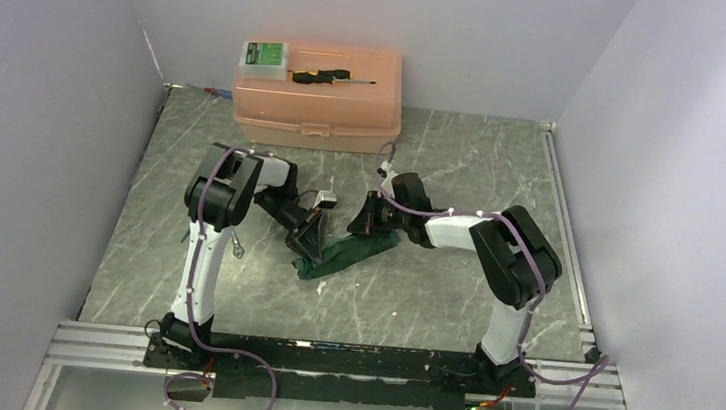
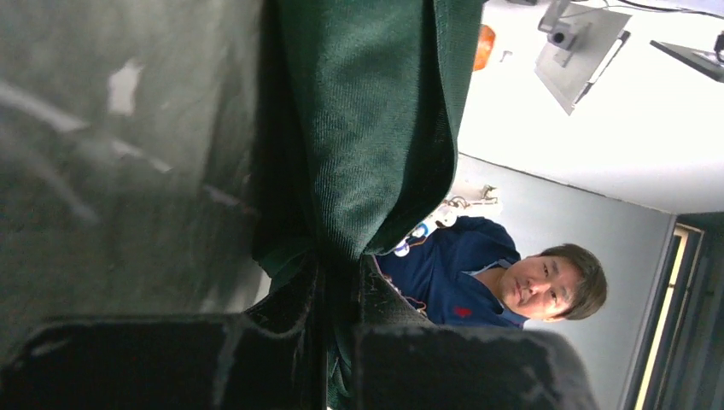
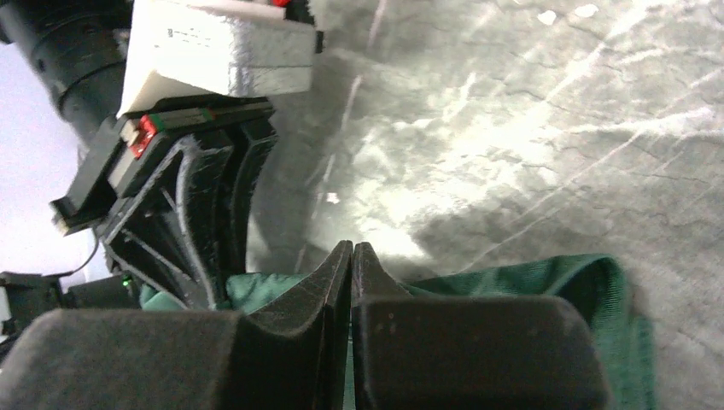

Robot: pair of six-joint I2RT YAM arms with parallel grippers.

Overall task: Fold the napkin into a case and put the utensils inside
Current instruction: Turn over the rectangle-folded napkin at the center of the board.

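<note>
The dark green napkin (image 1: pixel 346 252) lies bunched on the table between both grippers. My left gripper (image 1: pixel 312 237) is shut on it. In the left wrist view the cloth (image 2: pixel 367 128) rises out of the pinched jaws of the left gripper (image 2: pixel 340 266). My right gripper (image 3: pixel 352 249) is shut, fingertips pressed together, with green napkin (image 3: pixel 546 278) spreading on either side and a sliver of it showing in the gap lower down. In the top view the right gripper (image 1: pixel 369 222) sits at the cloth's right end. A small slender grey piece (image 1: pixel 236 245), possibly one of the utensils, lies by the left arm.
A peach plastic box (image 1: pixel 316 110) stands at the back of the table, with a black-handled screwdriver (image 1: pixel 331 77) and a green-and-white packet (image 1: pixel 265 59) on its lid. Grey walls close in on both sides. The left gripper's body (image 3: pixel 196 196) shows close beside the right fingers.
</note>
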